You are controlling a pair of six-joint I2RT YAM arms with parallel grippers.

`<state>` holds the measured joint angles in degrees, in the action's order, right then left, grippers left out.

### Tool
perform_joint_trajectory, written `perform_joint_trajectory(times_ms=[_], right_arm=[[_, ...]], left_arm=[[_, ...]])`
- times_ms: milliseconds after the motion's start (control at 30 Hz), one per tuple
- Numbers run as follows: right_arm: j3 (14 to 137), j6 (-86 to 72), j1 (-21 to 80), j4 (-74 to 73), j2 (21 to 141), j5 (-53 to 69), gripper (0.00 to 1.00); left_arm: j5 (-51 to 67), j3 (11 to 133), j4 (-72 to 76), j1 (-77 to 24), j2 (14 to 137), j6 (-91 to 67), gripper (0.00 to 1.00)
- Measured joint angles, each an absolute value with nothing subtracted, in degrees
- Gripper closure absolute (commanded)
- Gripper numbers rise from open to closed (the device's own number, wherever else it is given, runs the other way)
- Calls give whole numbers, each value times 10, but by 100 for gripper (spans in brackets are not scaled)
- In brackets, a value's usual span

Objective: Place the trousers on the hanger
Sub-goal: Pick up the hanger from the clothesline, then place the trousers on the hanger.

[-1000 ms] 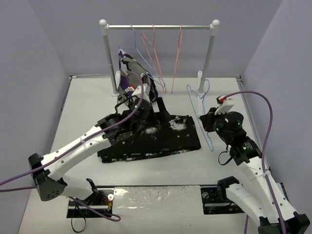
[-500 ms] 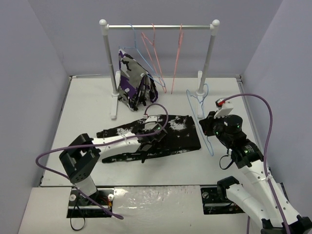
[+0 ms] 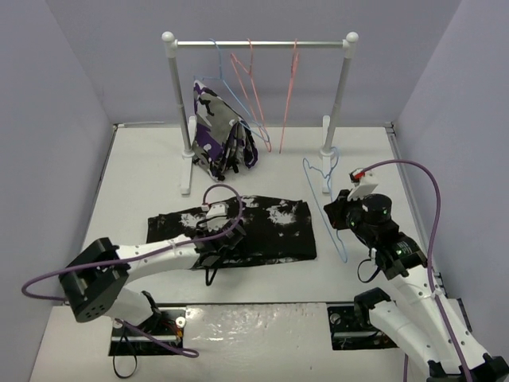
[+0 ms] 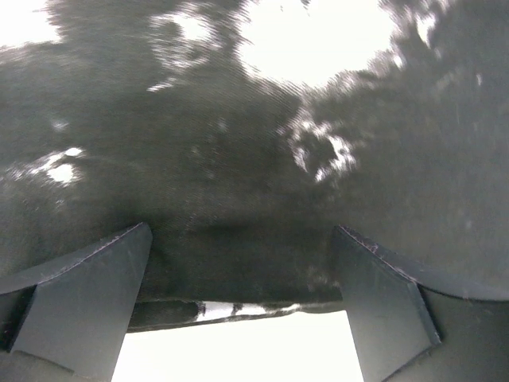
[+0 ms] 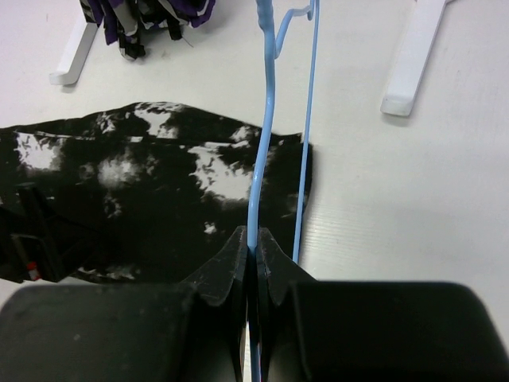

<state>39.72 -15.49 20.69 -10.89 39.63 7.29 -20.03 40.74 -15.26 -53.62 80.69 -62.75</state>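
The trousers lie flat on the desk, their long axis running left to right in front of both arms. The left gripper hangs over their near edge, jaws spread wide astride the hem, holding nothing; it is the nearer arm. The hanger sits just beside the trousers' right end, pinched in the right gripper's closed jaws, hook pointing toward the rack.

The top external camera looks down from above and behind the arm bases over the whole worktop. The left wrist camera faces the trousers at very close range. The right wrist camera looks forward along the hanger; all three show the trousers.
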Motion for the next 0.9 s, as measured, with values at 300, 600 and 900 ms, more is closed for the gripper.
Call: perform_joint_trajectory(times_ms=[300,600,900], right_arm=[[385,-168,207,-107,395,73,100],[367,-185,207,-102,396,62,100],[351,-214,208,-101,396,34,100]], left_arm=[[-213,348,-243,-453,694,-618,4],[-218,502,-269,-500,737,-528,6],[-167,663,-180,-609,943,-480,11]])
